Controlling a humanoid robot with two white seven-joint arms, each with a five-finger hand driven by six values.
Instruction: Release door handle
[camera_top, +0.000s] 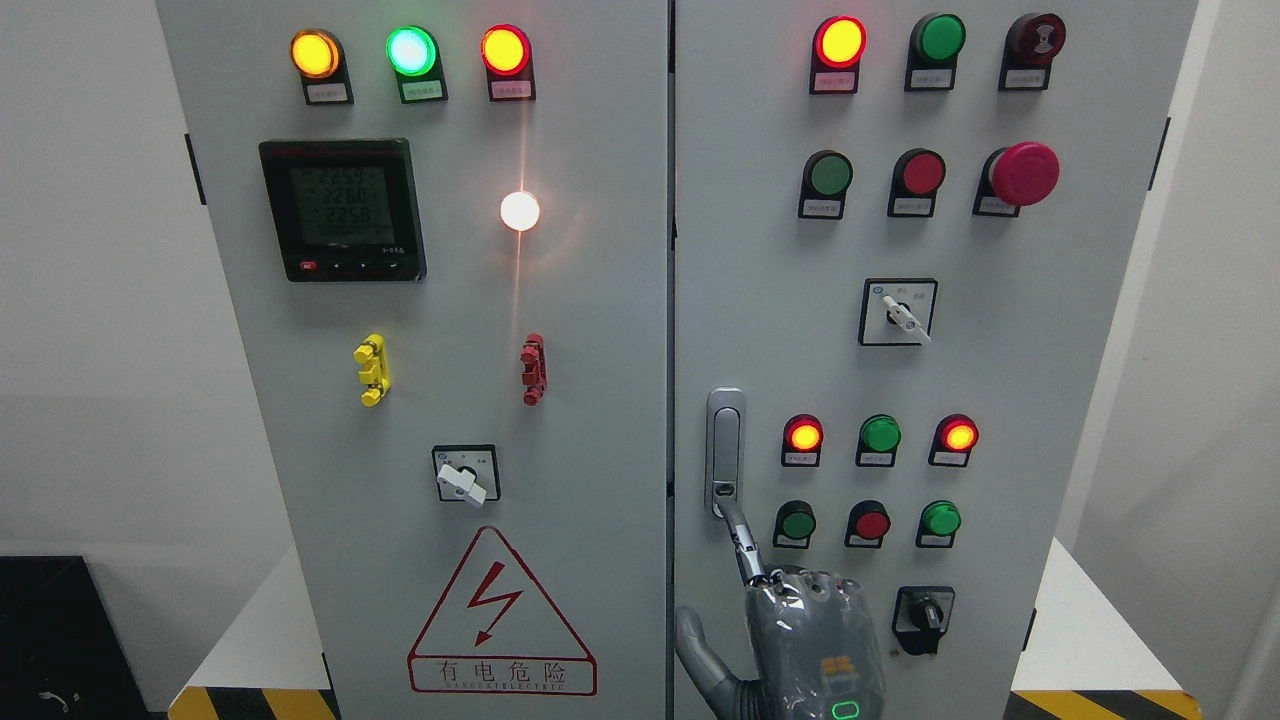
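Two grey metal cabinet doors (560, 400) fill the view. On the left one sit a black digital meter (343, 210), a yellow clip (371, 369) and a red clip (533, 369), above a red triangular shock-warning sign (500, 620). Just right of the seam, the silver upright door handle (725, 450) lies flush on the right-hand door. One grey robot hand (800, 640) rises below it, index finger (742, 540) extended and touching the handle's lower end, the thumb spread aside, grasping nothing; it belongs to the right arm. Red and green indicator lamps (880, 435) stand further right.

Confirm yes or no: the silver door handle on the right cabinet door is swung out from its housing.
No. The silver door handle lies flush and upright in its housing, one finger of the hand touching its lower end.
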